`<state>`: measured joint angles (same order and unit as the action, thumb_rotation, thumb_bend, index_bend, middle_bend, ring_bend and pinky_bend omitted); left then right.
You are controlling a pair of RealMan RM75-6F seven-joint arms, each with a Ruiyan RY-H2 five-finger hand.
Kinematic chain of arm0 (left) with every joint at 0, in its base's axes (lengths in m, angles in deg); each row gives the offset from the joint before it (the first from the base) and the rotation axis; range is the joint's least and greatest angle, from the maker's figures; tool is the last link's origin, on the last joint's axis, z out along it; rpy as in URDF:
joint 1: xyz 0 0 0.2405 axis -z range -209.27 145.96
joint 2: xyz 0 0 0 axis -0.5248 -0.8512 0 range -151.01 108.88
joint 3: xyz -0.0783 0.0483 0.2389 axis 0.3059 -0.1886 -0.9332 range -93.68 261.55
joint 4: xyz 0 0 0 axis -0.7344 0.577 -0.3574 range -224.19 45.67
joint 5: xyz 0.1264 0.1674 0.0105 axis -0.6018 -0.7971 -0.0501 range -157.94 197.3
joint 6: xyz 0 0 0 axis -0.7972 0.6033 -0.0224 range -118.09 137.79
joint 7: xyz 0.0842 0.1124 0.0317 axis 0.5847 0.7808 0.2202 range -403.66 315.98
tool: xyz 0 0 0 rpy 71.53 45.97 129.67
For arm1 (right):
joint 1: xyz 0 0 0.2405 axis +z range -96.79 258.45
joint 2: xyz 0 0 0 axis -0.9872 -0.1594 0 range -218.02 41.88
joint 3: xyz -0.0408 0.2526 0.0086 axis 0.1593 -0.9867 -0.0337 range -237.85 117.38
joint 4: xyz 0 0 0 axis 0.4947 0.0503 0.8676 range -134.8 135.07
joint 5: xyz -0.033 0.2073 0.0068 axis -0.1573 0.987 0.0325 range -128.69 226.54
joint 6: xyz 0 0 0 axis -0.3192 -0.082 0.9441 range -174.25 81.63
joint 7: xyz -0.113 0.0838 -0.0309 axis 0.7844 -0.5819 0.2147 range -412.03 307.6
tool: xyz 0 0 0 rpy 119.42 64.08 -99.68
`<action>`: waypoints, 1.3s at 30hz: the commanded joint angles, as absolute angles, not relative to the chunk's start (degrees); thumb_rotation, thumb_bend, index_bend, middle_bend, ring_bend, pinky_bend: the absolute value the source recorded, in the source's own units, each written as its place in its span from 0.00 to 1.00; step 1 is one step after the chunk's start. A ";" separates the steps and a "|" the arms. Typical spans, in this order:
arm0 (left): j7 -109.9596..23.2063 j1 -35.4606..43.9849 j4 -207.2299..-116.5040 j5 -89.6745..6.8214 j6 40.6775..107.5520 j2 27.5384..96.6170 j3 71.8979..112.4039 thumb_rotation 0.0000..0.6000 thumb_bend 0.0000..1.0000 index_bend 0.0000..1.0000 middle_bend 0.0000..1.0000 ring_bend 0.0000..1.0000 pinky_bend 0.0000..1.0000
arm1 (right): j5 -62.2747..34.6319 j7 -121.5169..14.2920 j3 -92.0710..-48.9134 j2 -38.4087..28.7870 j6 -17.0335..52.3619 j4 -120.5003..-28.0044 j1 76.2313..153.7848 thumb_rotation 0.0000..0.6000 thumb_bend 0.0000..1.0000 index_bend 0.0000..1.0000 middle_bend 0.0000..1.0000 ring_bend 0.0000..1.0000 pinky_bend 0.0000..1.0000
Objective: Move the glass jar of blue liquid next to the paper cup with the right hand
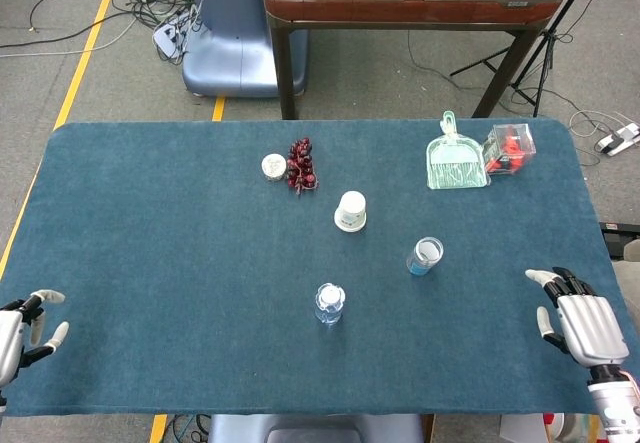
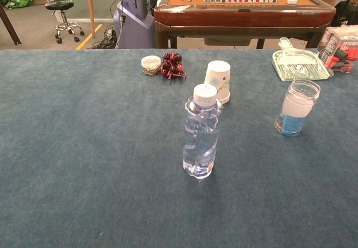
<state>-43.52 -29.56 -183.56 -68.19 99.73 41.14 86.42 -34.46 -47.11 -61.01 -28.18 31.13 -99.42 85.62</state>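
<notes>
While both robot hands hover over the near corners of a table covered in dark teal cloth (image 1: 150, 223), nothing is being held: the right hand (image 1: 582, 325) hovers with its fingers spread and empty, and the left hand (image 1: 22, 325), partly cut off by the picture's edge, also shows loose, parted fingers. The glass jar of blue liquid (image 1: 424, 256) stands upright right of centre, near but apart from the upturned paper cup (image 1: 351, 211). A clear water bottle (image 1: 330, 303) stands closer to the robot. Farther back sit a small round tin (image 1: 273, 166), a bunch of red grapes (image 1: 301, 164), a green dustpan (image 1: 456, 158) and a clear box (image 1: 509, 148). Beyond, a wooden mahjong table (image 2: 240, 10) stands on grey floor strewn with cables (image 1: 70, 8).
</notes>
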 commanded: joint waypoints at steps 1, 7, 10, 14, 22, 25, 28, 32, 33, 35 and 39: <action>-44.01 -29.81 -183.60 -68.31 100.18 40.90 86.39 1.00 0.31 0.42 0.81 0.59 0.78 | -33.99 -46.67 -61.24 -27.75 30.64 -99.19 85.98 1.00 0.58 0.23 0.26 0.13 0.28; -45.35 -30.21 -183.67 -68.06 100.80 40.26 86.57 1.00 0.30 0.42 0.81 0.59 0.78 | -32.43 -43.96 -62.07 -26.01 28.77 -98.69 87.53 1.00 0.58 0.23 0.26 0.13 0.30; -45.94 -30.35 -183.69 -67.93 101.02 39.97 86.68 1.00 0.30 0.42 0.81 0.59 0.78 | -31.50 -42.11 -62.61 -24.62 26.99 -98.57 88.97 1.00 0.58 0.23 0.26 0.13 0.30; -46.23 -30.43 -183.86 -67.88 101.14 39.71 86.76 1.00 0.31 0.42 0.81 0.59 0.78 | -29.64 -40.02 -63.54 -22.86 24.13 -98.14 91.16 1.00 0.58 0.23 0.26 0.13 0.30; -46.01 -30.39 -184.21 -68.07 101.08 39.56 86.74 1.00 0.30 0.42 0.81 0.59 0.78 | -26.06 -34.22 -65.38 -19.44 20.35 -98.22 95.28 1.00 0.58 0.23 0.23 0.13 0.30; -46.05 -30.37 -184.31 -68.15 101.09 39.51 86.76 1.00 0.31 0.42 0.81 0.59 0.78 | -24.41 -33.05 -65.91 -18.17 19.11 -97.82 96.49 1.00 0.59 0.23 0.22 0.13 0.30; -46.26 -30.37 -184.32 -68.04 101.06 39.42 86.82 1.00 0.30 0.42 0.81 0.59 0.78 | -22.66 -32.10 -66.34 -16.58 17.92 -97.11 97.73 1.00 0.63 0.23 0.21 0.13 0.30; -46.60 -30.43 -184.31 -67.94 101.13 39.28 86.89 1.00 0.31 0.42 0.81 0.59 0.78 | -20.69 -30.78 -66.72 -14.86 16.51 -96.31 99.22 1.00 0.81 0.22 0.20 0.13 0.30; -46.70 -30.46 -184.32 -67.97 101.20 39.23 86.89 1.00 0.31 0.42 0.81 0.59 0.78 | -20.15 -30.27 -66.79 -14.50 16.24 -96.16 99.57 1.00 0.89 0.22 0.20 0.13 0.30; -46.92 -30.55 -184.35 -67.95 101.39 39.11 86.95 1.00 0.31 0.42 0.81 0.59 0.78 | -19.00 -29.12 -66.91 -13.72 15.60 -95.92 100.37 1.00 1.00 0.22 0.20 0.13 0.30; -47.39 -30.66 -184.33 -67.73 101.54 38.90 87.10 1.00 0.30 0.42 0.81 0.59 0.78 | -17.12 -27.64 -66.91 -12.69 14.65 -95.67 101.54 1.00 1.00 0.22 0.20 0.13 0.30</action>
<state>-47.39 -30.65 -184.33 -67.74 101.53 38.91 87.08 -17.50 -28.01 -66.89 -13.00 14.94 -95.80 101.21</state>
